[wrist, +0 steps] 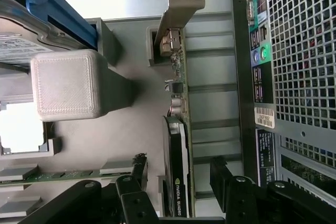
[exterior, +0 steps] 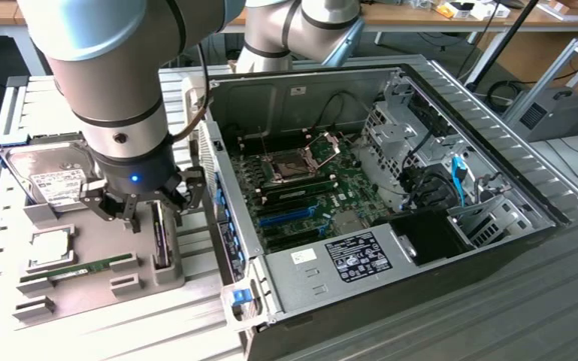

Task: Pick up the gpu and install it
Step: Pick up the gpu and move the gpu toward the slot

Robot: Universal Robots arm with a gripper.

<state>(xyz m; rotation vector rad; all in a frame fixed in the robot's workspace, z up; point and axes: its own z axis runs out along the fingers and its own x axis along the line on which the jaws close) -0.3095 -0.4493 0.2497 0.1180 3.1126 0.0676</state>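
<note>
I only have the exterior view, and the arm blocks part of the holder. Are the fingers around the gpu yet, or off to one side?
Observer: Around it. In the wrist view the gripper is open, with one finger on each side of the gpu. The card stands on edge in the grey holder.
Operator: Touching it?
Observer: No. A gap shows between the card and each finger.
Operator: Where is the bracket?
Observer: The metal bracket is at the end of the card away from the fingers, and its base sits in a notch of the holder.
</note>
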